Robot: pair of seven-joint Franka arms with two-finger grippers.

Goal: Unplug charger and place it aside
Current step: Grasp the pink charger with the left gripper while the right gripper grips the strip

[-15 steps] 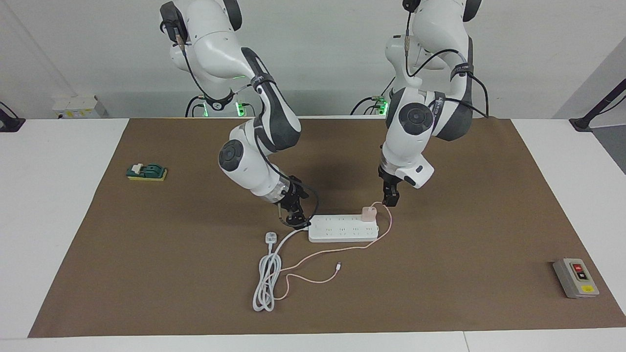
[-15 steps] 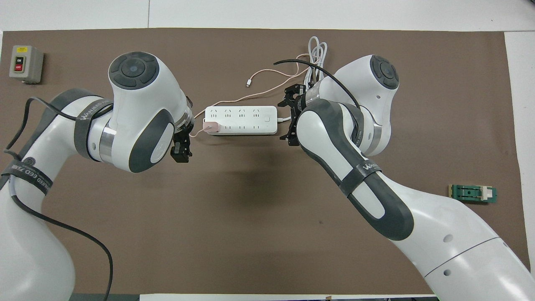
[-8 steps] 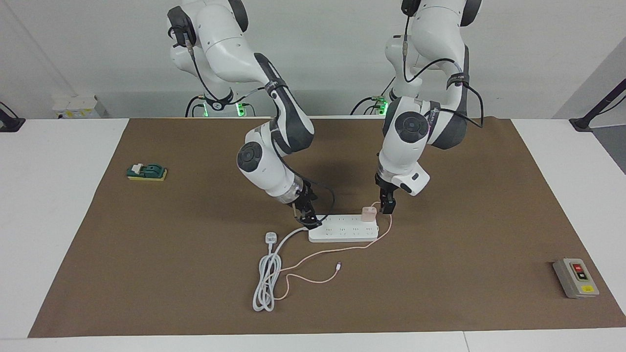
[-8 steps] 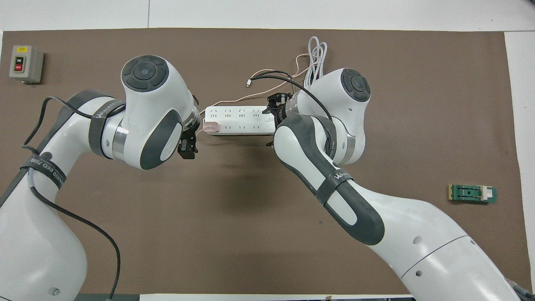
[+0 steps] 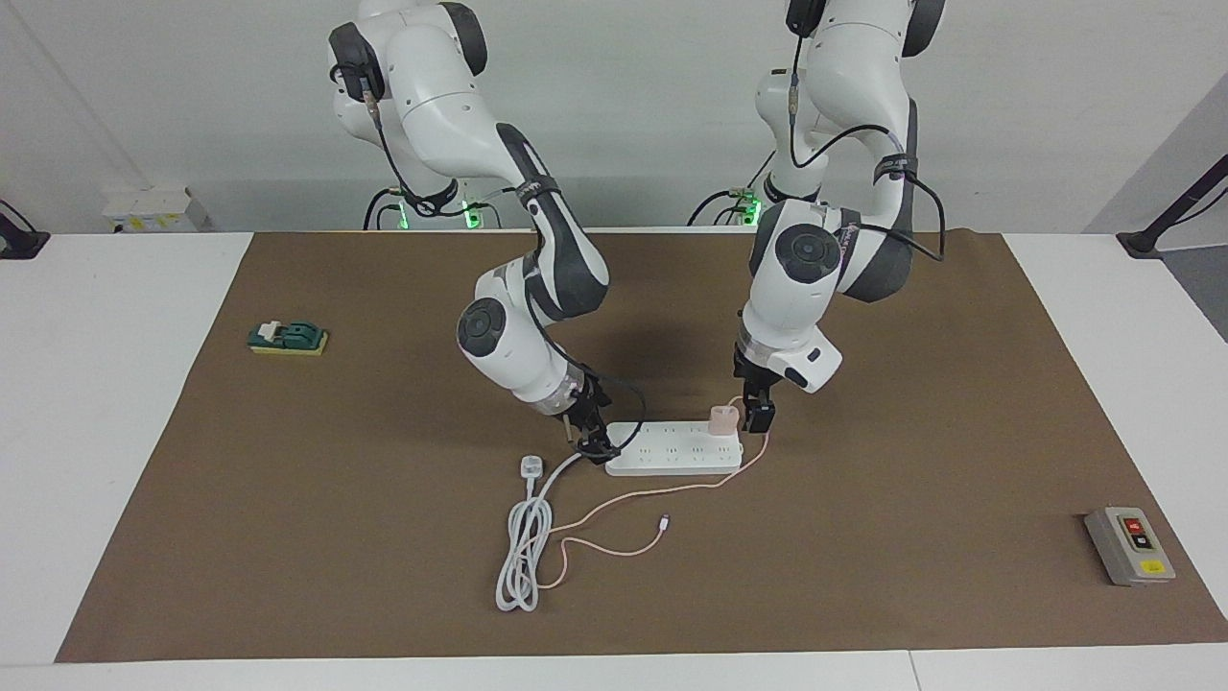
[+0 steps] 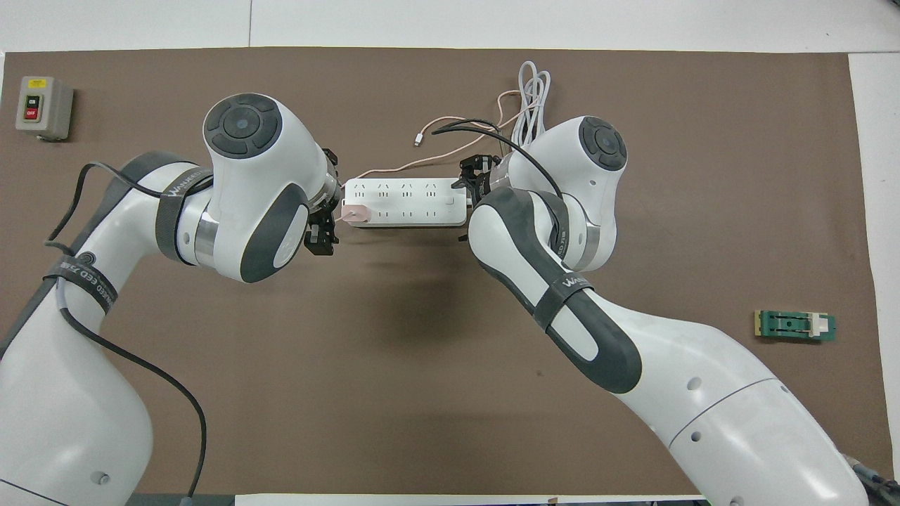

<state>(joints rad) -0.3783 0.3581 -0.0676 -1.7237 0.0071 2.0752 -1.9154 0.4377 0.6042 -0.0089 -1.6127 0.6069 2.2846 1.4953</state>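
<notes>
The pale-pink charger (image 5: 722,419) (image 6: 355,213) stands plugged into the long white power strip (image 5: 672,453) (image 6: 404,204), in the end socket toward the left arm. Its thin pink cable (image 5: 652,491) loops away from the robots. My left gripper (image 5: 758,415) (image 6: 321,237) hangs low right beside the charger, open, with nothing between its fingers. My right gripper (image 5: 593,444) is down at the strip's other end, touching or nearly touching it where the thick white cord leaves.
A white three-pin plug (image 5: 530,466) and its coiled cord (image 5: 521,561) lie farther from the robots than the strip. A grey switch box (image 5: 1129,545) sits near the left arm's end, a green block (image 5: 288,337) near the right arm's end.
The left gripper has come down and in toward the charger. The right gripper has dropped to the strip's cord end. Charger and strip have not moved.
</notes>
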